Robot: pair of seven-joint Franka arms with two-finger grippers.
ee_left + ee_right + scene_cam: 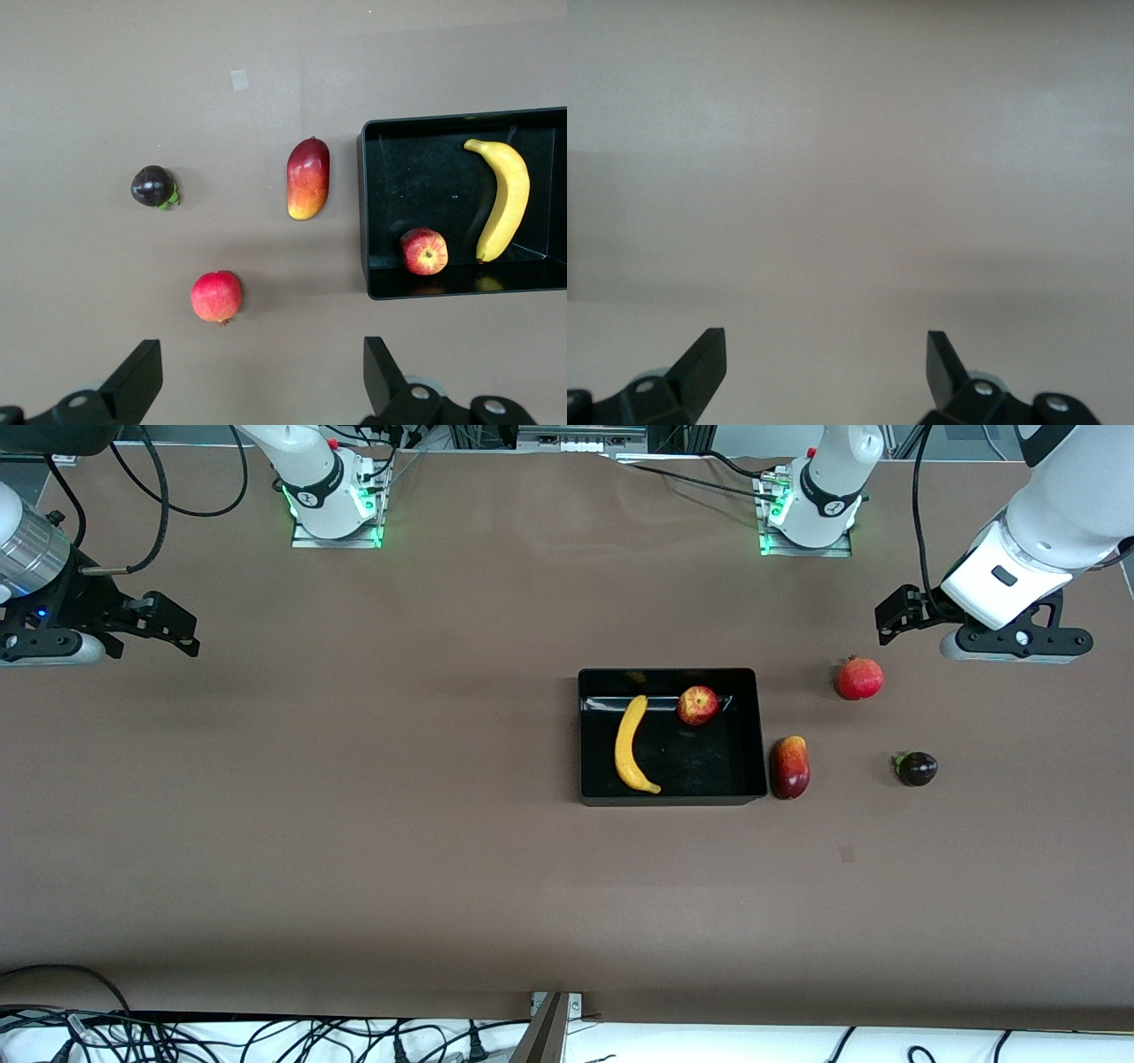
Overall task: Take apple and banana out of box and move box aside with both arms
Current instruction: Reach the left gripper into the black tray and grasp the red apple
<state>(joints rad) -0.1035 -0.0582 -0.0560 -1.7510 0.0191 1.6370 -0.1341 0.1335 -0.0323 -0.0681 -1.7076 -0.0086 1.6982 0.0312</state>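
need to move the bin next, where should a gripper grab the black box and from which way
Best bet is the black box wall facing the left arm's end, pinched from above with the left gripper, now open over bare table. That low rim is thin, and nothing lies against its inside; the banana and apple sit away from it. Stay toward the apple's end: the mango crowds the wall outside.
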